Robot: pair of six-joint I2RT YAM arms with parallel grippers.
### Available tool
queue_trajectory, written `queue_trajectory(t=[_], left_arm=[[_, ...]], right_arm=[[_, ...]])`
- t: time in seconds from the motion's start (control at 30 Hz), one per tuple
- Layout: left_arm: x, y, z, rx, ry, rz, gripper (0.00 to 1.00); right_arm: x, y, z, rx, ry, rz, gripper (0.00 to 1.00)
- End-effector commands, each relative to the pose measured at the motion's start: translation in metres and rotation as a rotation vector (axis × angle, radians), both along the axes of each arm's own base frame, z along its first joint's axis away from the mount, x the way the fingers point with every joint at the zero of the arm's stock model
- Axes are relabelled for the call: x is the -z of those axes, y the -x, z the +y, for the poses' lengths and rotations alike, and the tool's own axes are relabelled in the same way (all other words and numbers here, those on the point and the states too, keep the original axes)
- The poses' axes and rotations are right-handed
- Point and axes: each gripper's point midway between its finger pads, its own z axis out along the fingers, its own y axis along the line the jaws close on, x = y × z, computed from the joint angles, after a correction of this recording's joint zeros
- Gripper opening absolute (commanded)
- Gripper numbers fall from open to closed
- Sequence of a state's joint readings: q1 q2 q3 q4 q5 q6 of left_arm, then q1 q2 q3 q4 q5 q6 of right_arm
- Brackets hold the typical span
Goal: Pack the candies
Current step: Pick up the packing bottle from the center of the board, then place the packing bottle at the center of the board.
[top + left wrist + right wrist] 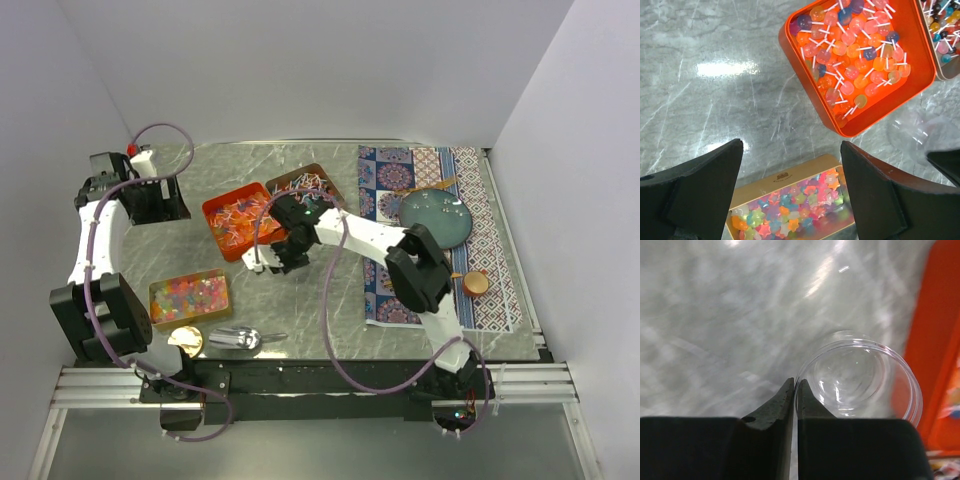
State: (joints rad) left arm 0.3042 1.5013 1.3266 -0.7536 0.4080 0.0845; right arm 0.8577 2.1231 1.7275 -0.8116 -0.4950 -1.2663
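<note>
The candies lie in three containers. Lollipops fill an orange tray (240, 215) (855, 45) and a brown tray (305, 185) (945, 30). Star-shaped candies (790, 210) fill a gold tin (190, 293). My right gripper (264, 262) (796, 382) is down on the table just in front of the orange tray, shut on the near wall of a clear plastic cup (855, 375) (912, 132), one finger inside and one outside. The cup holds nothing. My left gripper (155, 198) (791, 147) hangs open over the far left of the table, holding nothing.
A patterned mat (490, 200) on the right carries a teal plate (437, 218), a gold spoon (440, 185) and a small orange cup (476, 283). A silver scoop (235, 338) and a round gold piece (186, 340) lie near the front edge.
</note>
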Motion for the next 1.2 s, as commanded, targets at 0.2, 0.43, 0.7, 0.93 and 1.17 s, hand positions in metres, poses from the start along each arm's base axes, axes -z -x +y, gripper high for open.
queue_trajectory(t=[0.2,0.43,0.7,0.93,1.17], left_arm=[[-0.019,0.004,-0.002,0.028,-0.02,-0.055,0.85],[-0.008,0.022,-0.005,0.034,-0.028,-0.011,0.84],[-0.024,0.043,-0.004,0.028,-0.083,-0.049,0.85],[-0.022,0.06,-0.014,0.034,-0.066,-0.061,0.86],[-0.011,0.066,-0.012,0.051,-0.079,-0.016,0.86]], right_arm=[[-0.052,0.096,-0.08,0.092,0.054,0.187,0.0],[-0.046,0.136,-0.093,0.035,0.037,0.181,0.0],[-0.021,0.181,-0.116,0.034,0.042,0.201,0.0],[-0.012,0.178,-0.113,0.049,0.018,0.184,0.02],[-0.047,0.166,-0.119,0.015,0.034,0.126,0.67]])
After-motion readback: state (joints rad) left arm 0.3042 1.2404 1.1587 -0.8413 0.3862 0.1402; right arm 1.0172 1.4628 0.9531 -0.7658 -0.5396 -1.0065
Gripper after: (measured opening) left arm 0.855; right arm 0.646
